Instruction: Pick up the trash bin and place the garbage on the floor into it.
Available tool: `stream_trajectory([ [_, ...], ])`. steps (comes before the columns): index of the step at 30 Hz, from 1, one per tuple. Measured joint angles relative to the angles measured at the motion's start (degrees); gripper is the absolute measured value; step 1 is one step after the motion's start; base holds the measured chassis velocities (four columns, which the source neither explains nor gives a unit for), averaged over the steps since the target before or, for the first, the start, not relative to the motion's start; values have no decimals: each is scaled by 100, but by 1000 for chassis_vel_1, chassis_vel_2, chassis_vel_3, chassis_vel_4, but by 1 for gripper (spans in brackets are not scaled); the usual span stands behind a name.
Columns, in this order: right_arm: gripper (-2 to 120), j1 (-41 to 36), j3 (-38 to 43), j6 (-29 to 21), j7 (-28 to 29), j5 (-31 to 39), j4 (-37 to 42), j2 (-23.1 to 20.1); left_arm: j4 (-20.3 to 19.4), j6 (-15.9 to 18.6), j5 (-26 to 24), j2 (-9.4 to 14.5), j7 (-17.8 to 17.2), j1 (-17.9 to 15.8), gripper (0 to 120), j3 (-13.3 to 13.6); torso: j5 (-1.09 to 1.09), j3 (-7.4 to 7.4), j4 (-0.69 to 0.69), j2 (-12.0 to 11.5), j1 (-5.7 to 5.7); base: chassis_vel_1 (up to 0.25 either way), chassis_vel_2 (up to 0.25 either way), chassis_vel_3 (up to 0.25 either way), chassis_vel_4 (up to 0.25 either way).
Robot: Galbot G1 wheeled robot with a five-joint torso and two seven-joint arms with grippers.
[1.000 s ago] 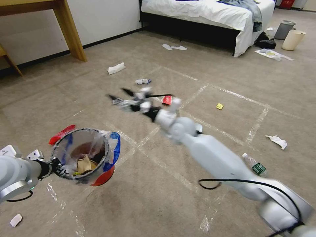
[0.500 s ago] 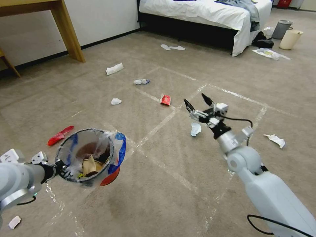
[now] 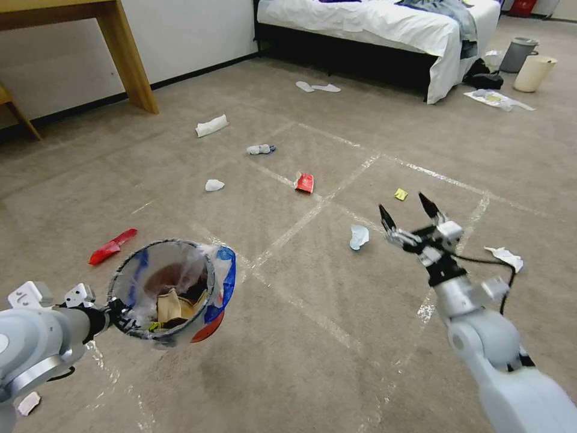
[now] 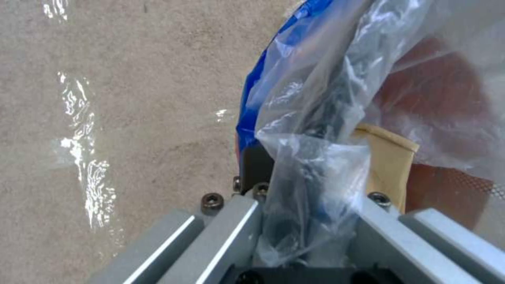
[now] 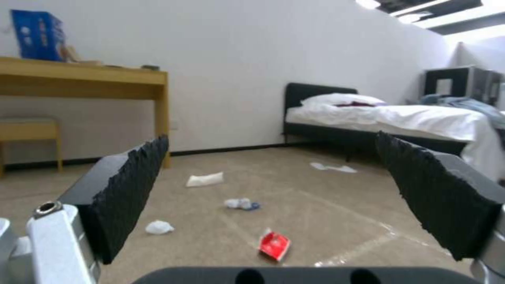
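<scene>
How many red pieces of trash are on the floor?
2: a long red wrapper beside the trash bin held by the left end effector, and a red packet mid-floor. The bin may hide more.

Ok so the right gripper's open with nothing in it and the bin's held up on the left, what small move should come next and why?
Probably lower the right gripper toward the plastic bottle on the carpet, hidden behind the right arm now. Its jaws are spread wide and empty, held above the floor, while the left gripper grips the rim of the trash bin, which is off the floor and ready to take it.

Trash bin (image 3: 171, 291) left of scattered garbage (image 3: 359, 236).
</scene>
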Motion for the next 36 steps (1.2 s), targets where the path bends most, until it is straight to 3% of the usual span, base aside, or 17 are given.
stream_trajectory([
  [3, 100, -163, 125, 30, -4, -54, 102, 120, 20, 5, 30, 0, 23, -8, 0, -3, -2, 0, 0, 0, 0, 0, 0, 0, 0],
  [14, 100, -814, 716, 719, -122, -624, 388, 1185, -91, 59, 276, -247, 94, 66, 0, 39, -2, 0, 1, 0, 0, 0, 0, 0, 0],
  [24, 100, -1200, 926, 1092, -355, -933, 439, 1591, -221, 88, 408, -453, 151, 172, 0, -33, -2, 0, 0, 0, 0, 0, 0, 0, 0],
  [36, 100, -1421, 984, 1523, -403, -1310, 424, 1829, -300, 88, 467, -367, 190, 220, 0, -46, -1, 0, 1, 0, 1, 0, 0, 0, 0],
])
